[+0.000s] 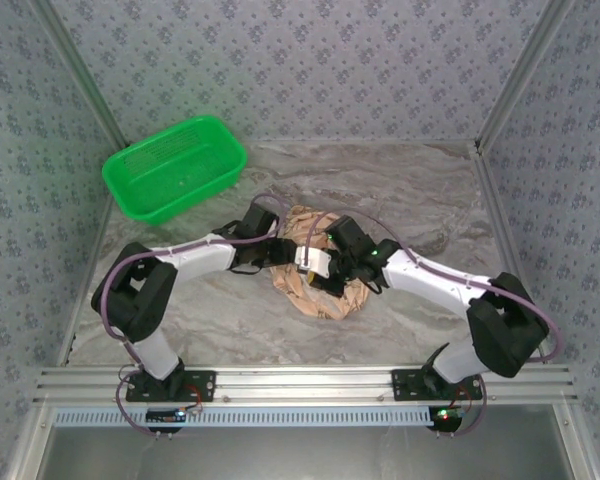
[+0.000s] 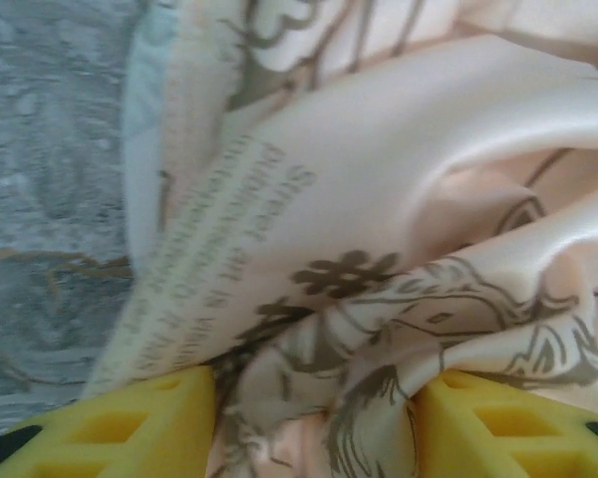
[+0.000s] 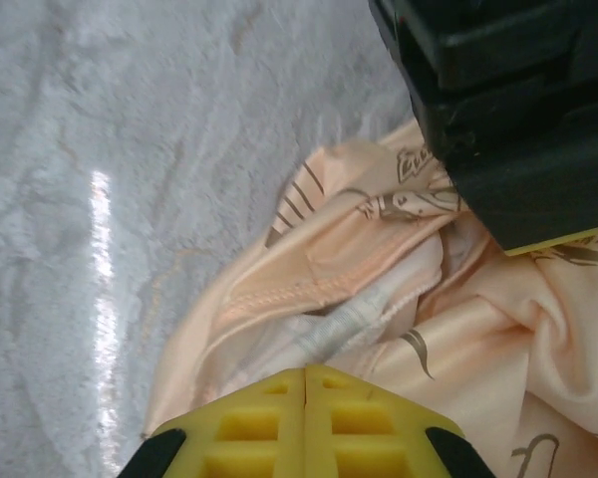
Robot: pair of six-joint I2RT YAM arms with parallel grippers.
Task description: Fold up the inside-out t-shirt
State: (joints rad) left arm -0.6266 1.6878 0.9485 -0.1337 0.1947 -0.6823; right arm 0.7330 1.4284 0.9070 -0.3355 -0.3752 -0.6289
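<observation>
Grey marbled tabletop (image 1: 430, 190): soft peach printed cloth t-shirt (image 1: 320, 300) lies crumpled mid-table, no fold made, whole job left for you. Your left gripper (image 2: 314, 438) jaws spread, cloth between; right gripper (image 3: 306, 398) jaws pressed together.

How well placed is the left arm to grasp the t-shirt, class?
Probably yes: the left gripper sits open against the t-shirt, cloth bunched between its fingers, nothing blocking it.

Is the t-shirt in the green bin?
No, the t-shirt lies bunched on the table, apart from the green bin.
</observation>
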